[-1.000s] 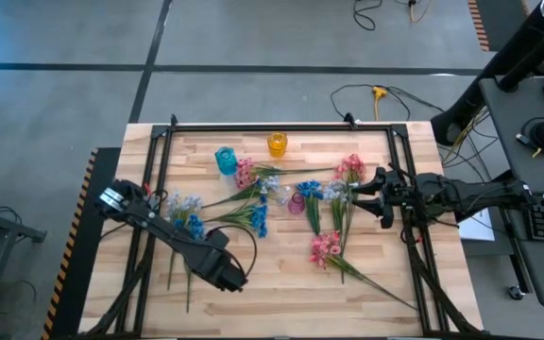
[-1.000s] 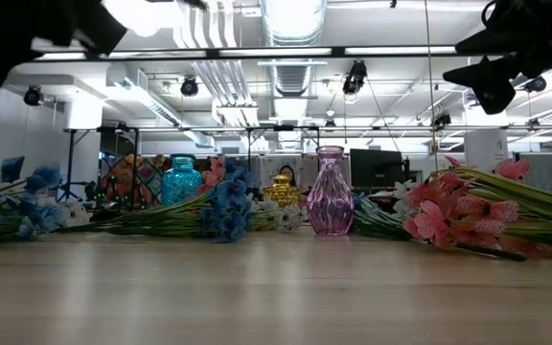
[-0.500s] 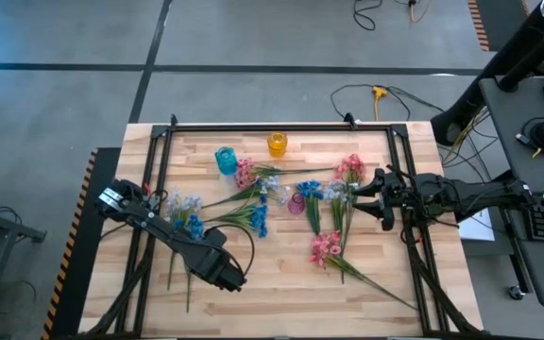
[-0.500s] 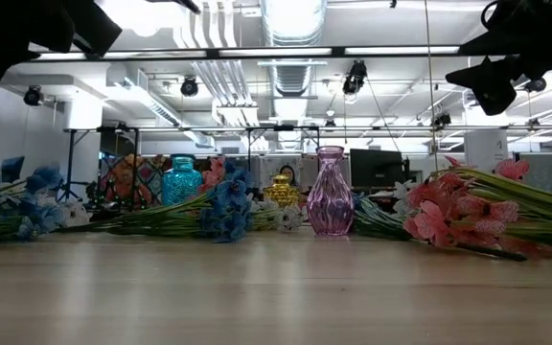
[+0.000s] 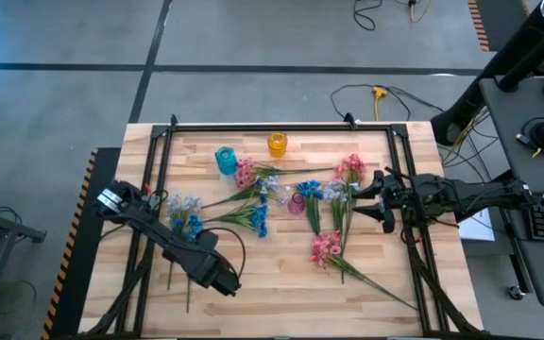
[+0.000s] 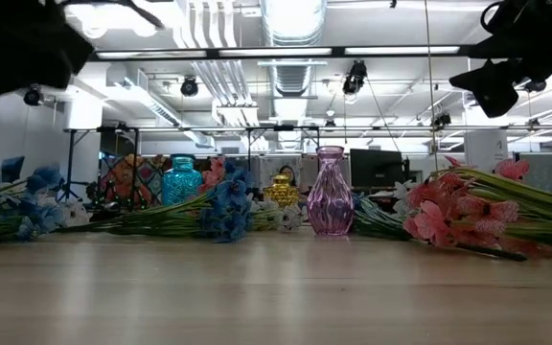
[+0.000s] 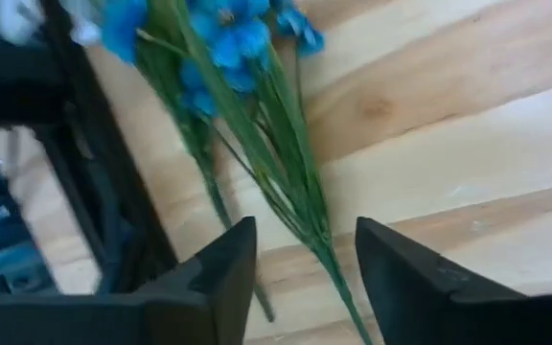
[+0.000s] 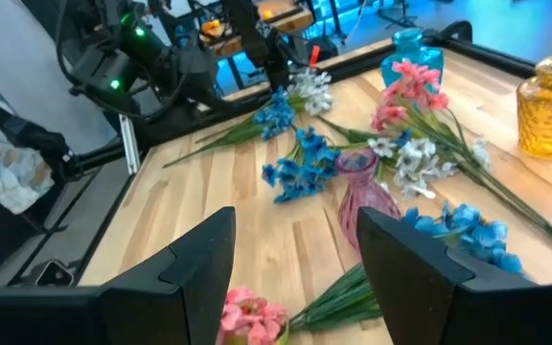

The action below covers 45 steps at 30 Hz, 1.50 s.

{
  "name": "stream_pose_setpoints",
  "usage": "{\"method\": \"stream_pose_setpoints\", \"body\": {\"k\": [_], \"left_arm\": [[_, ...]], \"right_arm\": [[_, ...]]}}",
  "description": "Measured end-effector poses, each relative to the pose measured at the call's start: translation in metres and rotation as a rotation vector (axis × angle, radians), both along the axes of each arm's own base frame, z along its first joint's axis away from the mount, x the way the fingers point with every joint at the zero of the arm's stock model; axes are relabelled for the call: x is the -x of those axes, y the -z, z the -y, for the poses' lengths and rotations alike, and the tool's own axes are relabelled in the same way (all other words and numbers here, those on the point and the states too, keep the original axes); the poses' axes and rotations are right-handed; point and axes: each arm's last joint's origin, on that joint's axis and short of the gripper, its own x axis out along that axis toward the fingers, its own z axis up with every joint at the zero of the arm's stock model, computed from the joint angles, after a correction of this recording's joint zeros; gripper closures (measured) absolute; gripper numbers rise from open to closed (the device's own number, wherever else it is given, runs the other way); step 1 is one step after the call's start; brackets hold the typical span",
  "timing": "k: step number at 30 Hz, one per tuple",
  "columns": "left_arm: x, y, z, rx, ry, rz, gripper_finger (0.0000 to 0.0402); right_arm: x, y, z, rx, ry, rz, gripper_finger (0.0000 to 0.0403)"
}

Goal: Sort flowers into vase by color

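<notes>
Left gripper (image 7: pixel 300 278) open, empty, above a blue flower spray (image 7: pixel 228 38) whose green stems run between its fingers. Right gripper (image 8: pixel 295 278) open, empty; pink vase (image 8: pixel 367 192) just ahead, blue and pink sprays around it, amber vase (image 8: pixel 549 105) beyond.

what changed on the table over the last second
The left gripper drifted slightly toward the table's left edge and near edge, and its fingers now stand apart over the stems of a blue spray, holding nothing. The right gripper is in the same place, open above the flowers. The flowers and the pink vase, teal vase and yellow vase lie as before.
</notes>
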Motion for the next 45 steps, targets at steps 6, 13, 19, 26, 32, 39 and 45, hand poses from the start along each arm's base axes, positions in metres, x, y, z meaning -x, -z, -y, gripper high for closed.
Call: {"method": "stream_pose_setpoints", "body": {"k": [6,13,19,26,32,39,45], "left_arm": [[0.014,0.021,-0.007,0.035,-0.053,0.031,0.0235],[0.029,0.032,-0.014,0.039,-0.050,0.061,0.0255],[0.032,0.037,-0.016,0.043,-0.065,0.084,0.0266],[0.031,0.040,-0.015,0.054,-0.073,0.103,0.0241],[0.038,0.049,-0.020,0.028,-0.086,0.078,0.0223],[0.037,0.052,-0.021,0.009,-0.089,0.113,0.0253],[0.037,0.052,-0.021,0.003,-0.114,0.122,0.0298]], "right_arm": [[0.000,0.000,0.000,-0.012,0.003,0.004,0.0193],[0.000,0.000,0.000,-0.060,0.018,0.003,0.0193],[0.000,0.000,0.000,-0.068,0.020,0.002,0.0193],[0.000,0.000,0.000,-0.058,0.019,0.001,0.0193],[0.000,0.000,0.000,-0.057,0.019,-0.006,0.0193],[0.000,0.002,0.000,-0.050,0.018,-0.023,0.0193],[0.000,0.002,0.000,-0.044,0.017,-0.022,0.0193]]}}
